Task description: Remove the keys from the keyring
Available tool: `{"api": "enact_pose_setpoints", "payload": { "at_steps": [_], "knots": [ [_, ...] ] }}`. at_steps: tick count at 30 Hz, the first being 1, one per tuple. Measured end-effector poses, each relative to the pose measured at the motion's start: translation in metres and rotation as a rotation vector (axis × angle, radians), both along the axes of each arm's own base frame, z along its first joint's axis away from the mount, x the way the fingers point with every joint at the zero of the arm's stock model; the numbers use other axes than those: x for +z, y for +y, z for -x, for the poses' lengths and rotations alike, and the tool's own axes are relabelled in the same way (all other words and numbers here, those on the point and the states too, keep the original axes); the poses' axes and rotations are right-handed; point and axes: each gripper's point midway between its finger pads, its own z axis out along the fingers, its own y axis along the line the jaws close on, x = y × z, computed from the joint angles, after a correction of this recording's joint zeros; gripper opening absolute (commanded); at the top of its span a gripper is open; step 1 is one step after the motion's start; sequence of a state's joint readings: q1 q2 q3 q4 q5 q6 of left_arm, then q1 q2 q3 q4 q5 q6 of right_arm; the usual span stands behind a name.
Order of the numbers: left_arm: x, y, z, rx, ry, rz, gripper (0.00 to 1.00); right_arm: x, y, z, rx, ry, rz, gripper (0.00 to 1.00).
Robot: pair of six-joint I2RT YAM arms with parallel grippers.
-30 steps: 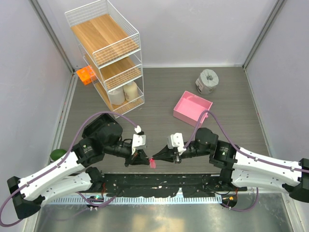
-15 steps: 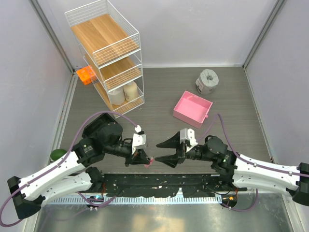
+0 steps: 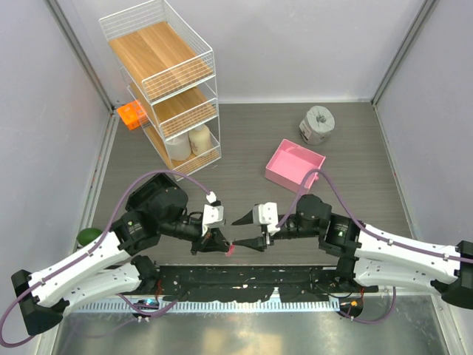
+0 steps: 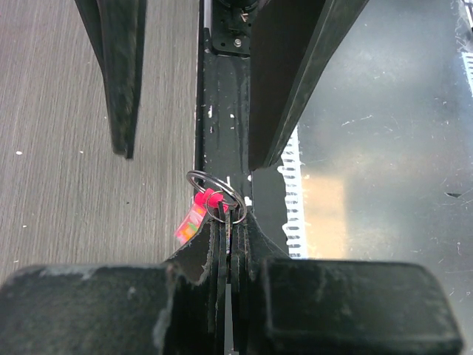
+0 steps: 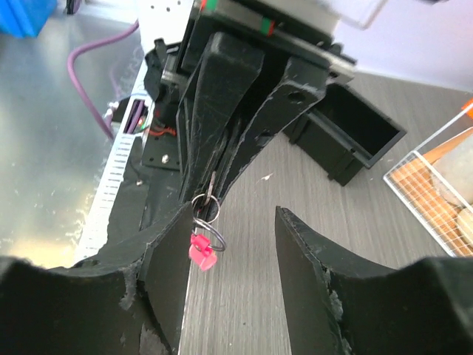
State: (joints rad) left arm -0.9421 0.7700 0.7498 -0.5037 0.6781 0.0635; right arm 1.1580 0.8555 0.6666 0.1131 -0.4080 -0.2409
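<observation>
Pink-red against black hardware: the keyring, a short tag on a silvery split ring, hangs just past the tips of the left gripper above the near edge of the grey wood-grain table. That gripper's jaws are pressed together on a thin dark sliver threaded on the ring. It appears to be the key, though most of it is hidden between the pads. Facing it tip to tip, the right gripper stands with its jaws well apart and holds nothing. Its fingers flank the ring and tag, one of them just beside the ring – whether it touches cannot be told. Farther back on the table sit a pink tray and a white wire rack, well apart from both arms.
</observation>
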Motion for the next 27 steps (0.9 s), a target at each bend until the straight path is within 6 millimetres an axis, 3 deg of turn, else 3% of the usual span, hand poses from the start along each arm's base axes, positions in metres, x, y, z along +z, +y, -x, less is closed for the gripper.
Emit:
{"api": "enact_pose_setpoints", "payload": {
  "at_steps": [9, 15, 22, 27],
  "knots": [
    [0.004, 0.001, 0.001, -0.001, -0.001, 0.000, 0.00, -0.029, 0.004, 0.010, 0.086, -0.022, 0.141, 0.52],
    [0.005, 0.003, 0.002, -0.003, -0.007, 0.000, 0.00, -0.039, 0.003, 0.018, 0.125, -0.019, 0.174, 0.42],
    [0.004, 0.003, 0.002, -0.006, -0.012, -0.002, 0.00, -0.038, 0.004, 0.020, 0.136, -0.017, 0.171, 0.05],
    [0.003, 0.004, 0.002, -0.009, -0.013, -0.007, 0.00, -0.035, 0.004, 0.020, 0.132, -0.006, 0.162, 0.05]
  ]
}}
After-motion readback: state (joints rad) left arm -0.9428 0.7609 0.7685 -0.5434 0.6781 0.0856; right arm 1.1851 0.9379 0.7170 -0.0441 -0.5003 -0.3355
